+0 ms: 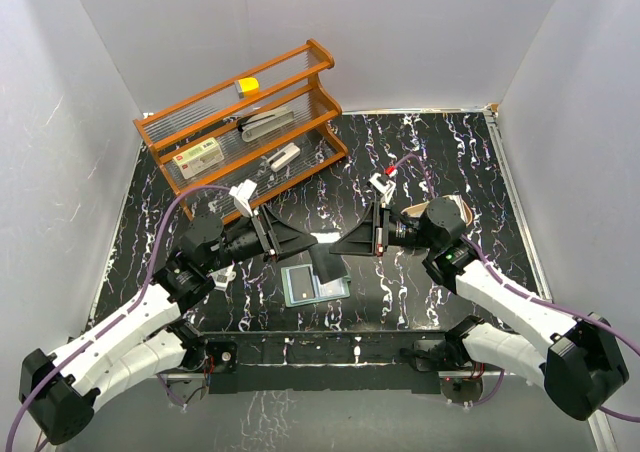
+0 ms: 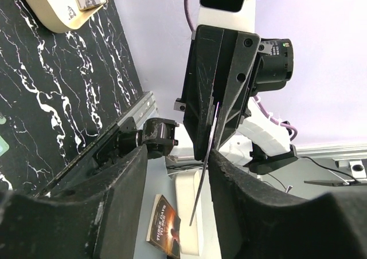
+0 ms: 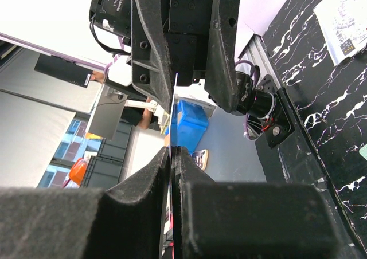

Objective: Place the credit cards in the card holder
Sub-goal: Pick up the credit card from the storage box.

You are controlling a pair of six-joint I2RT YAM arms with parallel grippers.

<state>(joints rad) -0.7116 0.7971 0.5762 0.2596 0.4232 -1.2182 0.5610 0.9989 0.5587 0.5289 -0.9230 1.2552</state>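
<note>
Tabletop (image 1: 440,162) is that black fake-marble look with white veins, smooth with a bit of a sheen, and it's edged by a bare metal rail (image 2: 140,107). The rack (image 1: 200,112) is orange wood and looks varnished. Fingers (image 2: 114,201) on the left gripper (image 2: 175,173) and the right gripper (image 3: 171,151) are matt black with a rough, grainy face, while the arm shells (image 1: 120,332) are smooth white plastic. The credit card (image 2: 205,167) is thin and smooth, and the tray (image 2: 51,18) is plain matt tan.

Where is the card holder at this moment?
Top view: the card holder lies open on the table, centre front, just nearside of the tips of the left gripper and the right gripper, which pinches a card.
</note>
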